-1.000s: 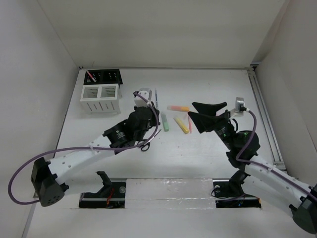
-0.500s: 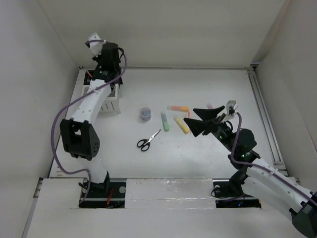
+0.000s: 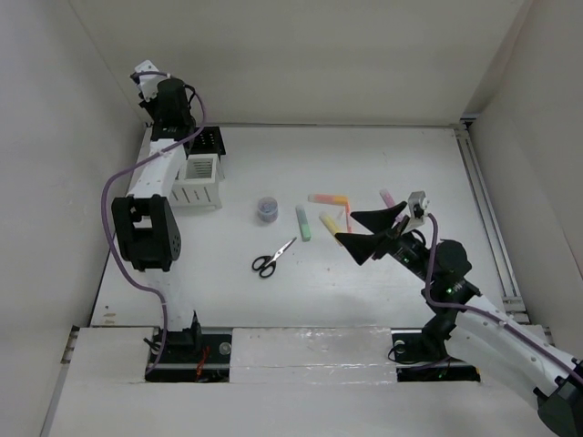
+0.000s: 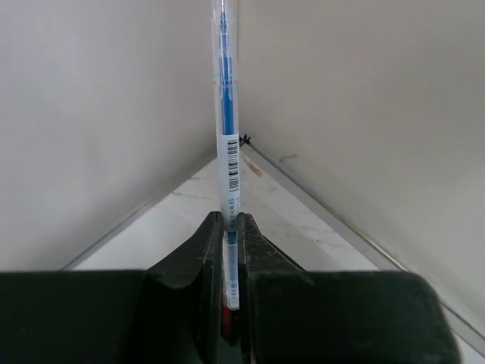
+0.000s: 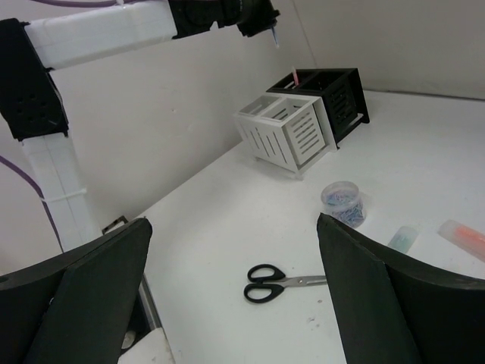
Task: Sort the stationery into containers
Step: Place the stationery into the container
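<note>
Currently the left hand (image 4: 229, 227) is raised high at the far left, above the two containers, its fingers closed tight on a clear-barrelled blue pen (image 4: 227, 152) that sticks out straight past the fingertips. Below it, the white slatted organizer (image 3: 205, 193) stands on the surface (image 3: 410, 155) with the black mesh holder (image 3: 211, 139) touching its far side; a pink pen (image 5: 294, 76) stands in the mesh holder. The right hand (image 3: 367, 228) hovers over the middle right of the surface with its fingers spread wide and nothing between them. Loose on the surface lie the scissors (image 3: 272, 258), the small round tub (image 3: 267, 208), a green marker (image 3: 302, 223), a yellow marker (image 3: 330, 223), an orange marker (image 3: 326, 198) and a pink marker (image 3: 386, 197).
</note>
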`<state>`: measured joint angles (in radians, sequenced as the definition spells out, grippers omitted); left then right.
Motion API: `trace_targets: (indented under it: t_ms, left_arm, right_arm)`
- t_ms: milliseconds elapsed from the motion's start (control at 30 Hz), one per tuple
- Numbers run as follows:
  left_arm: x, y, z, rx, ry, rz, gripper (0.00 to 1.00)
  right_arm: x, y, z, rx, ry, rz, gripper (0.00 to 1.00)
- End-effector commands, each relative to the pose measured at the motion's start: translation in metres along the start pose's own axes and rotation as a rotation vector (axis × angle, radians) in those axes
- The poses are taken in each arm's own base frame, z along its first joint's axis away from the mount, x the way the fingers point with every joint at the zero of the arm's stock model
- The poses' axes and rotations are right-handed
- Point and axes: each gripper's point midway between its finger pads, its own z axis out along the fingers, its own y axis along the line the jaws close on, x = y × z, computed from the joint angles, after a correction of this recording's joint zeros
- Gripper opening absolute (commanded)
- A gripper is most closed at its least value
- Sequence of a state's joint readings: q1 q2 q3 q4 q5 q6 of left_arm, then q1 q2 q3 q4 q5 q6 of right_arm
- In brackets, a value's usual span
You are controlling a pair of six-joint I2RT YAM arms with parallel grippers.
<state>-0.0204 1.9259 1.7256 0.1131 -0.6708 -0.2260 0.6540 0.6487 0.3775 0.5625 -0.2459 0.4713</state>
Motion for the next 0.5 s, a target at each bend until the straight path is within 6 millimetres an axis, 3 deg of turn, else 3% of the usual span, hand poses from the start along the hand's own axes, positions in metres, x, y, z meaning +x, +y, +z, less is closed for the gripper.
trace_targets:
  t_ms: [0, 33, 300, 467]
  left_arm:
    - [-0.021, 0.004, 0.011, 0.003, -0.081, -0.022, 0.00]
    - [-0.024, 0.003, 0.011, 0.005, -0.089, -0.028, 0.00]
    - [0.037, -0.004, 0.038, 0.003, -0.032, 0.011, 0.00]
    - [0.064, -0.003, 0.044, 0.005, -0.014, 0.016, 0.00]
  right_arm:
    - [-0.004, 0.004, -0.001, -0.027, -0.009, -0.026, 0.97]
    - [-0.002, 0.002, 0.000, -0.022, -0.001, -0.033, 0.97]
    - [0.006, -0.002, 0.000, -0.014, 0.016, -0.037, 0.97]
    - [0.012, -0.005, 0.001, -0.013, 0.038, -0.042, 0.97]
